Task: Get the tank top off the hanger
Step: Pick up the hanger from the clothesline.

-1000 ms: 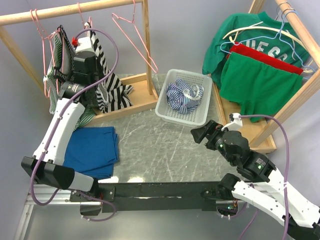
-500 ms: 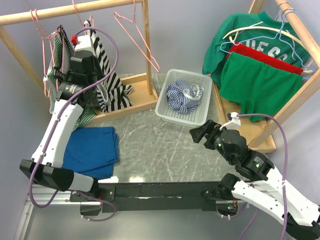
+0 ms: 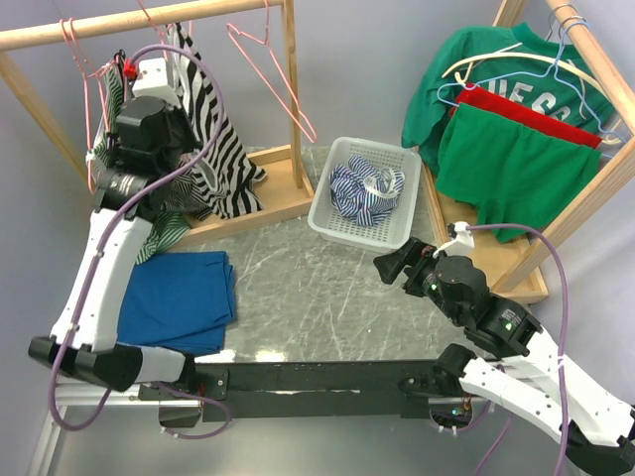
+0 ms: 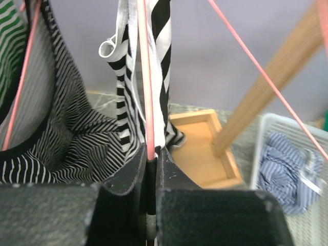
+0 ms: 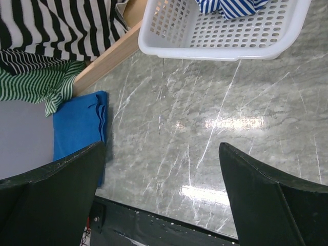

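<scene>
1. Left gripper point(image 4: 150, 155): one. Fingers pressed together, pinching the wire of a pink hanger point(image 4: 145, 77), high up by the rail of the left rack point(image 3: 294, 109).
2. Tank top point(image 4: 163, 61): one, wide black-and-white stripes. It hangs on the pinched hanger, and its lower part reaches the rack's base.
3. Right gripper point(image 5: 161, 200): one. Fingers spread wide, holding nothing, above the table point(image 3: 317, 288) near the basket.
4. Pink hangers on the left rack: three can be counted, one of them an empty hanger point(image 3: 273, 79).
5. Other garments on the left rack: two, a fine-striped top point(image 4: 66, 133) and a green-striped top point(image 5: 36, 87).
6. Basket point(image 3: 332, 213): one, white, holding one blue-and-white cloth point(image 3: 365, 188).
7. Blue cloth point(image 3: 184, 297): one, folded, flat on the table beside the left arm.
8. Right rack point(image 3: 595, 188): one, with three garments: green sweatshirt point(image 3: 476, 59), red garment point(image 3: 526, 114), green garment point(image 3: 506, 164).
</scene>
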Controlling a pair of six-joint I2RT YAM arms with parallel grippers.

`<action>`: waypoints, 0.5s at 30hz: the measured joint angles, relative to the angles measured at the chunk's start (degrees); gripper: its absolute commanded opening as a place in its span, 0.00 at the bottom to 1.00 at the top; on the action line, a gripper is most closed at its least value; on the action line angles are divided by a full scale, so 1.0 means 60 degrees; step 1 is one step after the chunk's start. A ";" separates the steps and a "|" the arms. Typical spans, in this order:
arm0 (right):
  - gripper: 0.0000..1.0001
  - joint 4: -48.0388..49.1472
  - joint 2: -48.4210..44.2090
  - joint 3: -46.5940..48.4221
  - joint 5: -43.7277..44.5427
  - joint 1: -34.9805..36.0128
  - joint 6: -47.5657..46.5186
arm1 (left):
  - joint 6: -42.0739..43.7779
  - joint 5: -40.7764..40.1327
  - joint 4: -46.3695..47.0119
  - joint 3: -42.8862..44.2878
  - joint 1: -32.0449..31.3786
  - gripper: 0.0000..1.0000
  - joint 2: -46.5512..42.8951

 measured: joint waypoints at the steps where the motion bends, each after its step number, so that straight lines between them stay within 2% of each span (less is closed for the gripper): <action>1: 1.00 0.0004 0.0007 0.0000 -0.0004 0.0000 0.0000 | -0.0007 0.0200 -0.0095 0.0000 0.0004 0.01 -0.0146; 8: 1.00 0.0131 0.0259 -0.0058 -0.0080 0.0000 -0.0004 | -0.0033 0.1581 -0.0798 0.0058 0.0007 0.01 -0.1399; 15: 1.00 0.0138 0.0357 -0.0058 -0.0197 0.0000 -0.0004 | 0.0004 0.2710 -0.1661 0.0153 0.0011 0.01 -0.1953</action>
